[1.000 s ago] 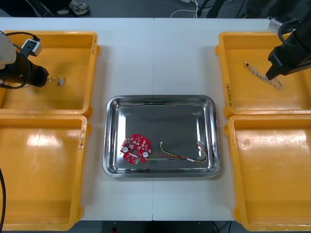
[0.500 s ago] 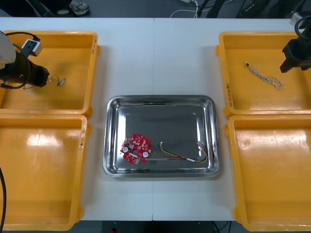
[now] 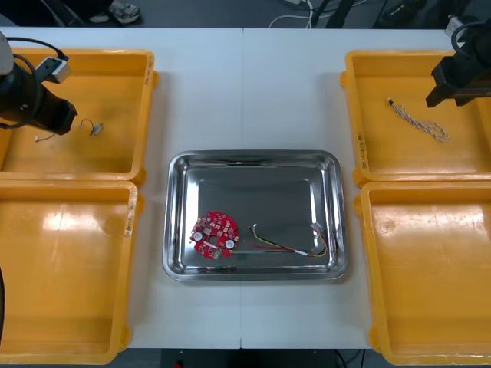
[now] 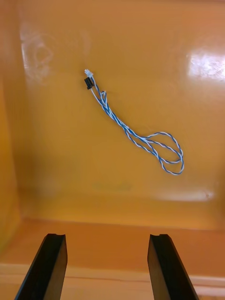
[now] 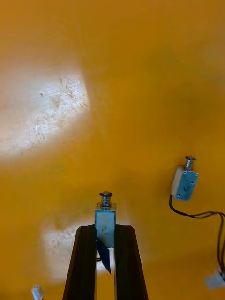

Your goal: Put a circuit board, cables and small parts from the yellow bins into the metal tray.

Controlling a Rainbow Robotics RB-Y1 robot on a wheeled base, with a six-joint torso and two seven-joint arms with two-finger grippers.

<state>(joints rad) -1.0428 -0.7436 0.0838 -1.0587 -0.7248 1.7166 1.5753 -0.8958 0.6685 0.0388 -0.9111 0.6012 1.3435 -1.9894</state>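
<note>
Fingers (image 5: 85,265) of left gripper (image 5: 105,228) around small metal part (image 5: 105,212) over yellow bin (image 3: 115,84)

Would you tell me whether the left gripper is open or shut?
Shut on a small metal part: the left gripper, over the far left yellow bin, pinches it between both fingers.

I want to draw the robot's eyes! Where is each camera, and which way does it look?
Front view: above the arms, looking steeply down at table, tray and yellow bins; left arm and right arm show.
Right wrist view: on the right arm, facing the blue and white cable in a bin; open right gripper shows.
Left wrist view: on the left arm, facing a bin floor; left gripper pinches a small metal part.
Shared: front and right wrist views both show the cable.
</note>
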